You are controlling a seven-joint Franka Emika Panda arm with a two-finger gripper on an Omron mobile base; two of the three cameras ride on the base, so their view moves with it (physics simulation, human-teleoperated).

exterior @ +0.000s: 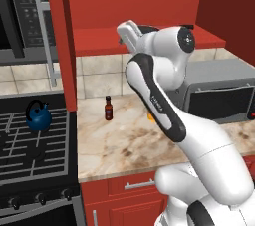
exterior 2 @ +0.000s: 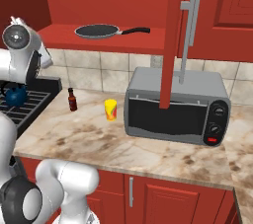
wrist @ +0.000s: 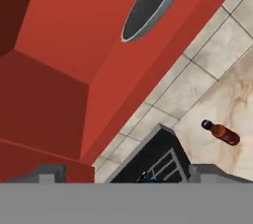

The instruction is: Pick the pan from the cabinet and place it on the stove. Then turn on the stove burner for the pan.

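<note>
The pan point(exterior 2: 98, 31) sits flat on the red shelf of the open cabinet point(exterior 2: 99, 40), its long black handle pointing toward the cabinet's open door. In the hand view the pan point(wrist: 154, 5) shows far up the picture, well apart from the jaws, and nothing lies between the two finger tips point(wrist: 49, 172). The jaws stand spread wide, released, holding nothing.

From the left, the arm's elbow and wrist crowd the shelf front, and the stove point(exterior: 30, 145) comes in clear with its black grates, a row of knobs along the front and a small blue kettle point(exterior: 38, 115) on a burner. From the right, the toaster oven point(exterior 2: 177, 104) sits on the bench point(exterior 2: 89, 139), with a yellow cup point(exterior 2: 110, 109) and a small brown bottle point(exterior 2: 72, 99) beside it. The microwave point(exterior: 25, 11) over the stove shows a lit display, too small to read.
</note>
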